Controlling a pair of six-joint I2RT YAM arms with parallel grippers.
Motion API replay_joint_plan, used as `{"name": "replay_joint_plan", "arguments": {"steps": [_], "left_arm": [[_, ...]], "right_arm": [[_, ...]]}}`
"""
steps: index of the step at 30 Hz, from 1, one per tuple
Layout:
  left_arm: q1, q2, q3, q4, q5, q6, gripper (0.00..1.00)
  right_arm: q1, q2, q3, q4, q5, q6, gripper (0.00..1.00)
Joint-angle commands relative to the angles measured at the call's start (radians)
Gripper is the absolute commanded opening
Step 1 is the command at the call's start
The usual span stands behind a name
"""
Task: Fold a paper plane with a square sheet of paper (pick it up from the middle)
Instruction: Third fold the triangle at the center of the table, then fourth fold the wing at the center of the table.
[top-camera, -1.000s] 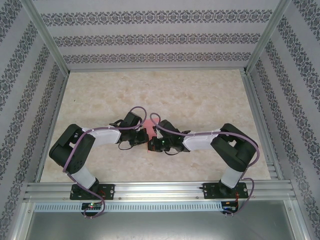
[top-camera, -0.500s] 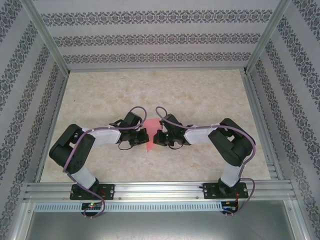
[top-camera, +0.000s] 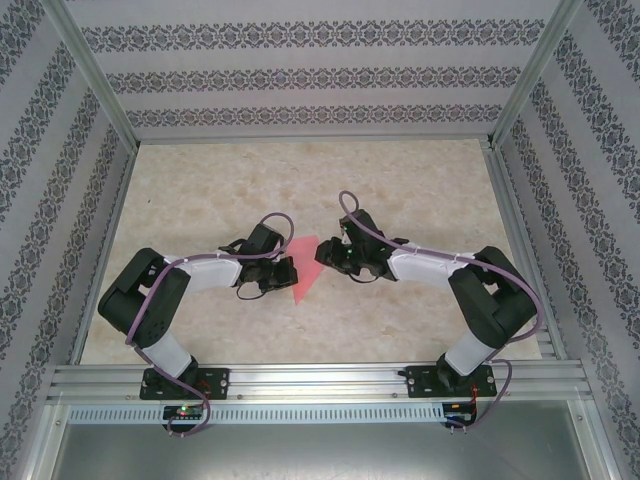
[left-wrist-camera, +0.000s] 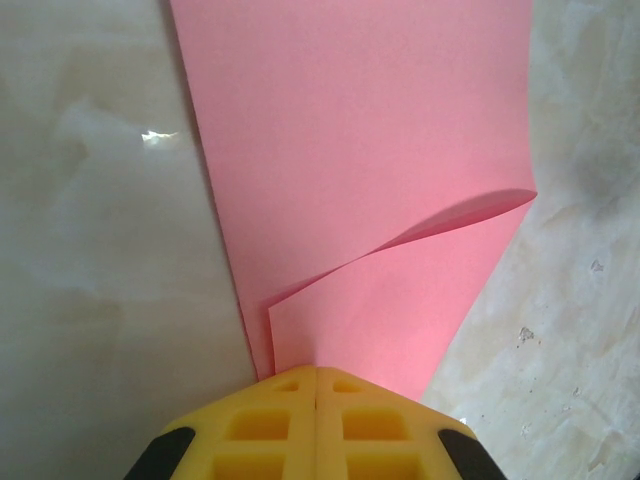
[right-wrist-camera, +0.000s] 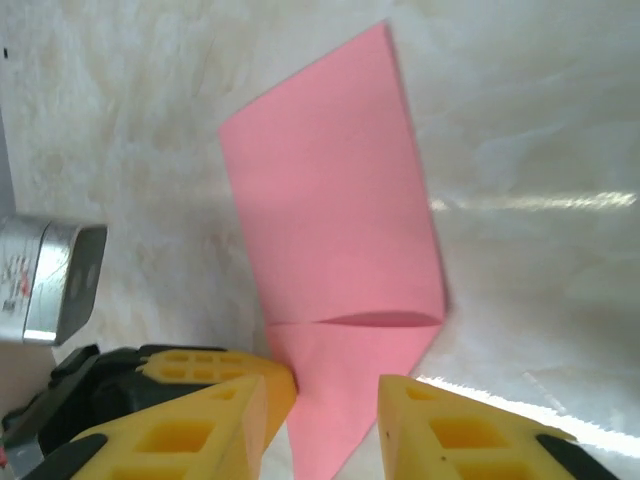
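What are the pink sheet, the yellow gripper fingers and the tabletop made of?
Pink sheet: thin matte paper; its flap curls softly, no shine. Yellow fingers: probably moulded plastic or rubber, matte, with hollow grid cells. Tabletop: glossy beige marbling with glare streaks, polished stone or laminate, cannot tell which.

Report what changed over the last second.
The right gripper opened, apparently letting go of the sheet of paper, and pulled back toward the far side of the table and slightly to the right. This left more of the sheet uncovered. The left gripper stayed where it was, shut on the sheet's edge, and the left arm kept its pose.
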Motion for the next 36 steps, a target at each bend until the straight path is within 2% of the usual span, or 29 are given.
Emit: {"name": "replay_joint_plan", "arguments": {"steps": [1, 12, 20, 36], "left_arm": [[0.015, -0.013, -0.018, -0.060, -0.039, 0.015, 0.04], [0.015, -0.009, -0.032, -0.040, -0.034, 0.001, 0.06], [0.015, -0.006, -0.032, -0.038, -0.026, 0.006, 0.06], [0.015, 0.000, -0.030, -0.038, -0.026, 0.009, 0.06]], "right_arm": [[-0.012, 0.013, -0.013, -0.025, 0.012, 0.048, 0.36], [-0.016, 0.128, 0.061, -0.051, -0.024, 0.060, 0.36], [-0.014, 0.159, 0.072, -0.015, -0.052, 0.037, 0.25], [-0.005, 0.154, 0.059, 0.050, -0.101, 0.033, 0.19]]}}
